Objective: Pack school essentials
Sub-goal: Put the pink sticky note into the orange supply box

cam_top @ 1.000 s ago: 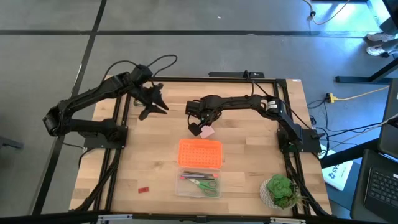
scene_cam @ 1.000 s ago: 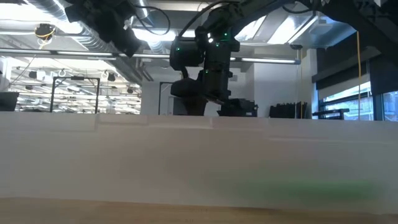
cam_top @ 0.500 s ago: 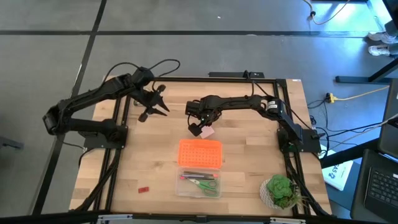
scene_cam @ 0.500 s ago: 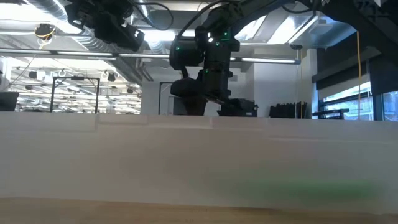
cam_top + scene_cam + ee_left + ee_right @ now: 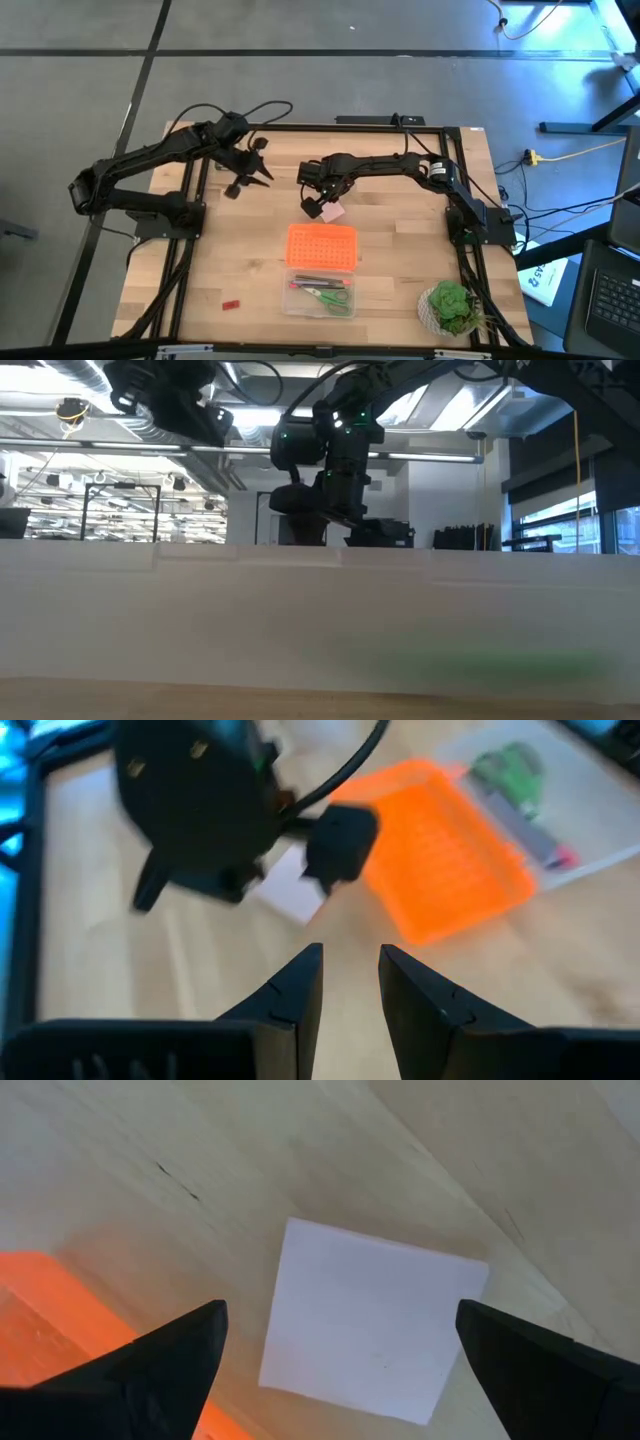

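Observation:
The pink square pad (image 5: 335, 212) lies flat on the wooden table, pale in the right wrist view (image 5: 375, 1320). My right gripper (image 5: 340, 1318) hangs over it, open wide, one finger on either side and clear of it. My left gripper (image 5: 250, 178) is raised near the far left, its fingers (image 5: 300, 982) a small gap apart, facing the right gripper. Green-handled scissors (image 5: 330, 296) and thin red and purple pens (image 5: 318, 282) lie in the clear box (image 5: 320, 308). The tiny red block (image 5: 232, 303) lies near the left front. I see no crayon box.
The orange perforated lid (image 5: 322, 245) sits at the clear box's far end, just nearer than the pad. A potted plant (image 5: 450, 305) stands at the near right corner. Black frame rails run along the table's sides. In the low view a white wall (image 5: 320, 620) hides the tabletop.
My left arm has barely moved, only its gripper turning. My right gripper has stayed over the pad, and the pad has not moved.

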Controlling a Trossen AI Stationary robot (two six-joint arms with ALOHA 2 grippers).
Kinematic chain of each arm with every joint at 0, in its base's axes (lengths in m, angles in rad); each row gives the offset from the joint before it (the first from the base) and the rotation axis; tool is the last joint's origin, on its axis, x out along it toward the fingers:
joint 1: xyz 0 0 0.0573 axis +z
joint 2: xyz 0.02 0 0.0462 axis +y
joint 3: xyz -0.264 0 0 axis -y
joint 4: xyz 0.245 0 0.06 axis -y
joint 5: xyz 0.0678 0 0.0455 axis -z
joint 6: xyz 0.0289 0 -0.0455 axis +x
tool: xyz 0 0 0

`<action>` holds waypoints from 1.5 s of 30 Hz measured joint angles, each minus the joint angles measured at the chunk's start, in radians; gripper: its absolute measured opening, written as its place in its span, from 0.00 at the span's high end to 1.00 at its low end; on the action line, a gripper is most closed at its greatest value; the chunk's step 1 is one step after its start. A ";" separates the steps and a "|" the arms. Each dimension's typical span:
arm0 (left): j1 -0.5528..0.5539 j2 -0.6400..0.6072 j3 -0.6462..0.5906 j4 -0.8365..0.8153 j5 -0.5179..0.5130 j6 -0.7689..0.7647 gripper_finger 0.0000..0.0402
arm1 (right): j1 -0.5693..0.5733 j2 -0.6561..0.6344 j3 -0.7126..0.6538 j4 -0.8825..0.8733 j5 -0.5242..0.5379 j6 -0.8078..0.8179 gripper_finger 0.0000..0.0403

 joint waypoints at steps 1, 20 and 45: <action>-0.001 0.000 0.000 0.000 -0.029 0.000 0.77 | 0.000 0.000 0.000 0.002 0.000 0.000 0.02; -0.001 0.000 0.000 0.001 -0.412 -0.002 0.77 | 0.000 0.000 0.000 0.005 -0.043 -0.003 0.02; -0.001 0.000 0.000 0.001 -0.412 -0.002 0.77 | 0.089 0.003 0.000 -0.043 0.163 0.145 0.01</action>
